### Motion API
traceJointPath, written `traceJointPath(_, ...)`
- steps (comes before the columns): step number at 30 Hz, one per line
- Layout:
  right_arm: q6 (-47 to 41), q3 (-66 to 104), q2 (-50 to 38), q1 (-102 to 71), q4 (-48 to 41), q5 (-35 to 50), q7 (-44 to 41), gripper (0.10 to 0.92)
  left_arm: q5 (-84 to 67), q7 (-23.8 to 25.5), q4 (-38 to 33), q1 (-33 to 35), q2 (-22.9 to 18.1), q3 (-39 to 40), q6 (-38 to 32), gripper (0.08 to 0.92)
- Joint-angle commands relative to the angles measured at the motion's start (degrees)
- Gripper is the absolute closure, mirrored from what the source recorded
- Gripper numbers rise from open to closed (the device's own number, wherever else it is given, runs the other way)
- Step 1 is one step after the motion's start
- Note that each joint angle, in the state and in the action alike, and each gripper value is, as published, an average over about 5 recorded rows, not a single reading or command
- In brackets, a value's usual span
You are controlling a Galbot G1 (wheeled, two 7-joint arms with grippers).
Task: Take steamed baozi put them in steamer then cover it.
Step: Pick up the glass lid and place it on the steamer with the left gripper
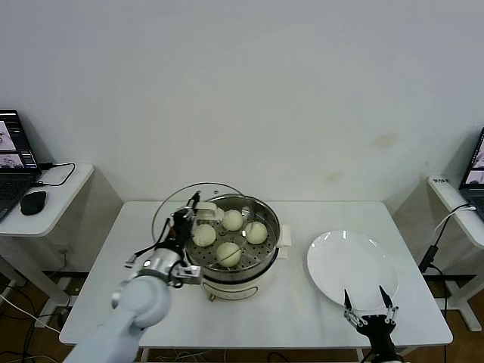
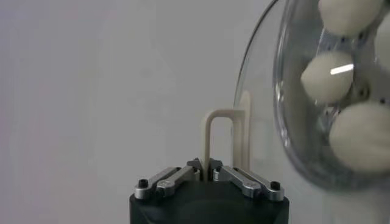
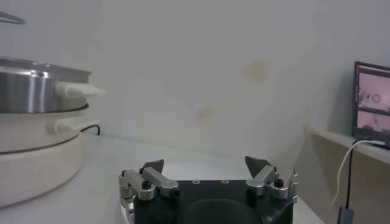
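The steamer (image 1: 266, 259), a shiny steel pot on a cream base, stands mid-table with four cream-white baozi (image 1: 229, 253) on its perforated tray. My left gripper (image 1: 189, 217) is shut on the cream handle (image 2: 208, 131) of the round glass lid (image 1: 198, 185). It holds the lid tilted on edge at the steamer's left rim. Through the lid glass (image 2: 262, 91) the left wrist view shows four baozi (image 2: 326, 76). My right gripper (image 1: 369, 304) is open and empty at the table's front right, just in front of the plate. The right wrist view shows the steamer (image 3: 36, 91) off to one side.
An empty flat white plate (image 1: 352, 265) lies to the right of the steamer. A side table at the left holds a laptop (image 1: 15, 162) and a mouse (image 1: 33, 202). Another side table with a laptop (image 1: 475, 174) and cables stands at the right.
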Motion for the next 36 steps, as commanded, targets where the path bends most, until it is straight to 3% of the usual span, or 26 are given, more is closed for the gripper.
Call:
traceJointPath(1, 0.2, -0.2, 0.0, 0.0, -0.3, -1.1, 0.0, 0.203, 8.0, 2.5, 7.2, -5.2, -10.5, 6.7, 2.1, 0.854)
traceJointPath(18, 0.6, -0.5, -0.2, 0.4, -1.2, -1.1, 0.0, 0.203, 9.1, 2.8, 11.6, -5.5, -12.3, 7.1, 1.6, 0.854)
traceJointPath(36, 0.4, -1.2, -0.2, 0.5, -1.4, -1.2, 0.0, 0.202, 7.2, 3.8, 7.1, -4.1, -10.1, 5.8, 1.7, 0.854)
